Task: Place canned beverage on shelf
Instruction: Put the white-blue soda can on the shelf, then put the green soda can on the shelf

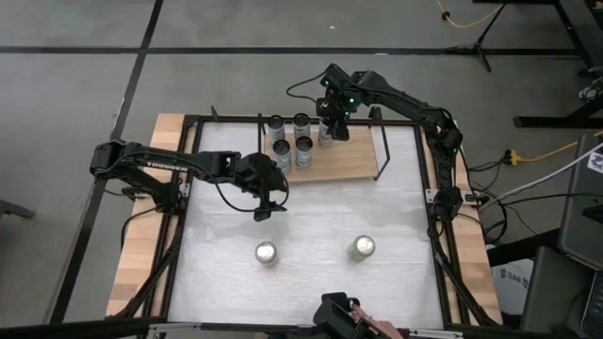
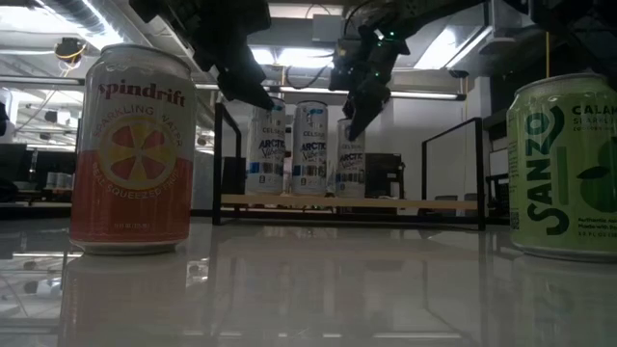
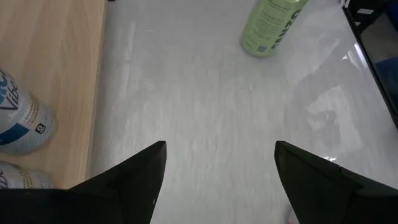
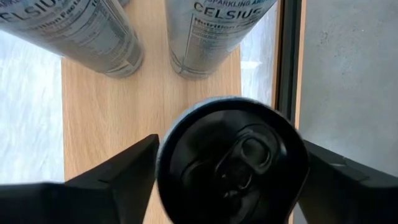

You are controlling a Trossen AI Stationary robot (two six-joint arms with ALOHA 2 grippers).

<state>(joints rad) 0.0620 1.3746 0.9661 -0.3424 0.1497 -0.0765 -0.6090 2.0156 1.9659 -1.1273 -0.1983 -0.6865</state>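
Five cans (image 1: 303,148) on wooden shelf (image 1: 349,162); two on white table (image 1: 311,226).

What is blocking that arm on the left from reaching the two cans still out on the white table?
Nothing visible. The left end effector, open and empty, hangs over bare table, with the pink can and green can beyond it.

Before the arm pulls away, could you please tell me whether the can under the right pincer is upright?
Upright: the can shows its round top squarely between the right pincer's spread fingers, standing on the shelf.
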